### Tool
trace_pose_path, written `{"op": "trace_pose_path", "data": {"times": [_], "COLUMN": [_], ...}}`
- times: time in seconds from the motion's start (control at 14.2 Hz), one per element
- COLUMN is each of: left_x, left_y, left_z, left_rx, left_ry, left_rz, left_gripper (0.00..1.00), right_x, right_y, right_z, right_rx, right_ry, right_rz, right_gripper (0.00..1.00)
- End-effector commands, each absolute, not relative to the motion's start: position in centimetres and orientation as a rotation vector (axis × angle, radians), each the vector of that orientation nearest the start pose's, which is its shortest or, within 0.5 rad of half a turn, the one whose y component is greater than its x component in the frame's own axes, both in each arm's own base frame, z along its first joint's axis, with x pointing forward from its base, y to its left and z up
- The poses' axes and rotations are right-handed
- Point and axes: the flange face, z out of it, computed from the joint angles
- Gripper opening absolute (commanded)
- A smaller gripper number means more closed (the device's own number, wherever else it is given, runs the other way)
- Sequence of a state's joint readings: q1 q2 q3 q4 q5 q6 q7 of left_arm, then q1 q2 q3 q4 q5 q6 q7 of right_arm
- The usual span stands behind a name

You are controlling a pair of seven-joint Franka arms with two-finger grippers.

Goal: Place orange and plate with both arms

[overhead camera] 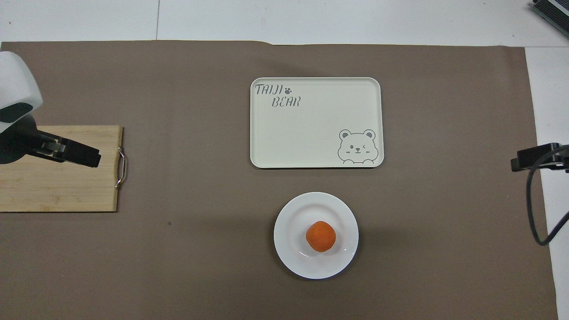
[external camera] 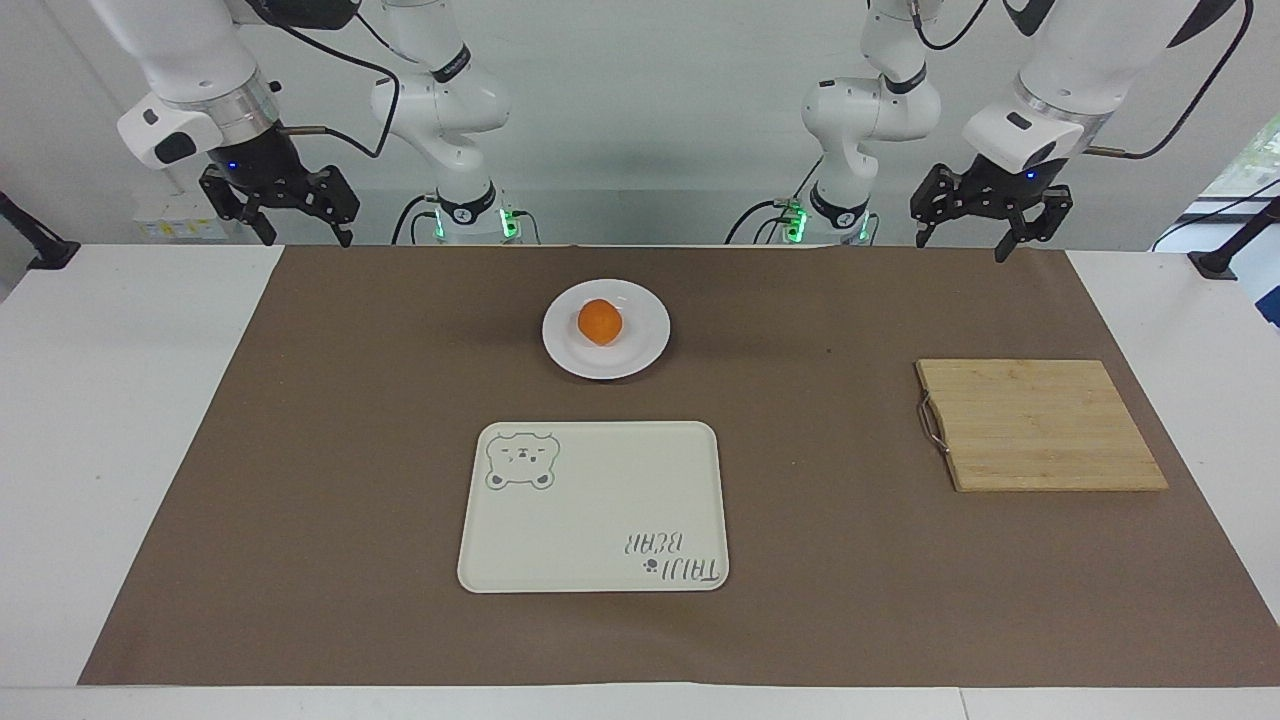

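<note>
**Orange on the plate, both tools up and empty**

The plate [external camera: 606,329] held one orange [external camera: 600,322], sitting just off its sunken centre, and that was the only loaded container out there. The cream tray [external camera: 594,507], with its bear drawing and lettering, lay bare, one step farther from the robots than the plate. The bamboo cutting board [external camera: 1040,425], metal handle on one edge, carried nothing either.

The left tool [external camera: 977,228] hung in the air, fingers spread and gripping nothing, above the mat's edge at its own arm's end of the worktop; in the overhead view it covered part of the board. The plate and orange lay well away from it, toward the middle of the worktop. The right tool [external camera: 290,215] was also up, fingers apart and empty, above the mat's side edge at the right arm's end, again well apart from the plate.

The count: one orange, one plate, one tray, one board, two arms.

A brown mat [external camera: 400,500] covered most of the white worktop [external camera: 90,420], and everything sat on that mat. A plain pale wall stood at the robots' backs, green lights glowing at both arm bases.
</note>
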State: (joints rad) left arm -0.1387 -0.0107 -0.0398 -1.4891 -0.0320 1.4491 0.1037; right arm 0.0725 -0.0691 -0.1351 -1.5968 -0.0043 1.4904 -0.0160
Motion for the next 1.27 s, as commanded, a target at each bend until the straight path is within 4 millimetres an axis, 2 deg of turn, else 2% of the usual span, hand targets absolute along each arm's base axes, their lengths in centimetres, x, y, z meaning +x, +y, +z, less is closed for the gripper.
{"op": "trace_pose_path", "data": {"times": [0.0, 0.49, 1.2], "left_x": [52.15, 52.55, 52.92], "left_y": [-9.54, -9.36, -9.51], "left_z": [65.86, 65.91, 66.24], "left_rx": [-3.125, -3.118, -3.113], "left_ry": [0.417, 0.314, 0.312], "left_rz": [0.049, 0.035, -0.023], "left_gripper": [1.00, 1.00, 1.00], "right_x": [51.57, 51.52, 51.49], "right_y": [-3.58, -3.58, -3.20], "right_z": [64.22, 64.23, 63.96], "right_rx": [-3.125, -3.125, -3.040], "right_ry": [0.071, 0.070, 0.074], "right_rz": [0.063, 0.063, 0.055], "right_gripper": [1.00, 1.00, 1.00]}}
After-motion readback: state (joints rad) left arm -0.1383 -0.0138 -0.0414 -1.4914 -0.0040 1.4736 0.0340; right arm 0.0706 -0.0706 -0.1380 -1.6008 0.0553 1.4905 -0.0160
